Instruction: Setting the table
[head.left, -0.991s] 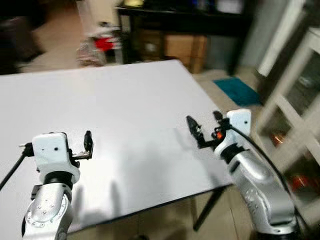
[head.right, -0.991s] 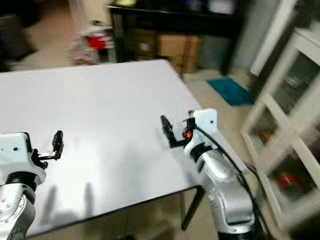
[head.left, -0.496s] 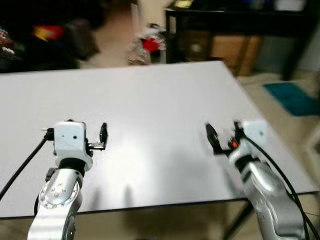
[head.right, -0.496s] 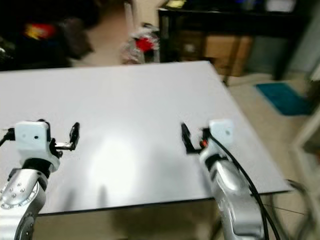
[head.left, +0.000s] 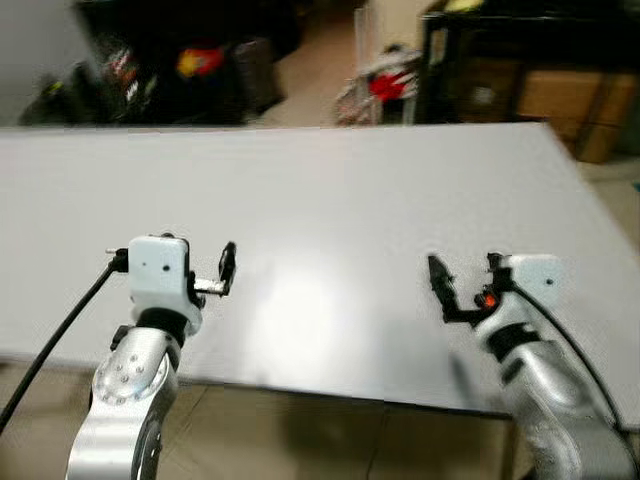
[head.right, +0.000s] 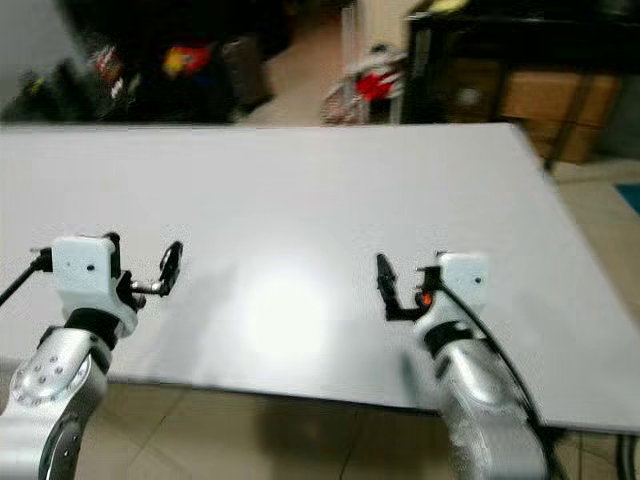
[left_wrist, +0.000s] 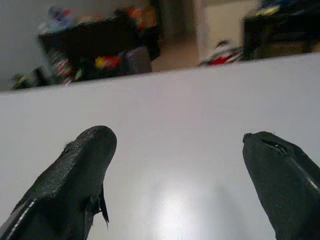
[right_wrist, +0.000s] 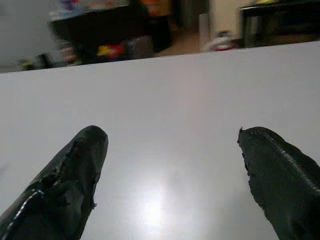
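Left eye view: a wide, smooth white table (head.left: 330, 190) with a thin dark edge spreads ahead, its matte top carrying a soft pale glare near the near edge. The left gripper (head.left: 222, 278) hovers above the table close to its near edge, on the left side; its two long black fingers stand well apart and grip nothing. The right gripper (head.left: 465, 285) hovers near the same edge further right, its fingers likewise spread wide and empty. In the wrist views the fingertips (left_wrist: 90, 150) look blunt, rubbery and slightly ragged. Both arms are rounded silver metal with boxy white wrist housings. Beyond the far edge stand a dark shelf (head.left: 500, 60) with brown cardboard boxes and blurred red clutter (head.left: 390, 85).
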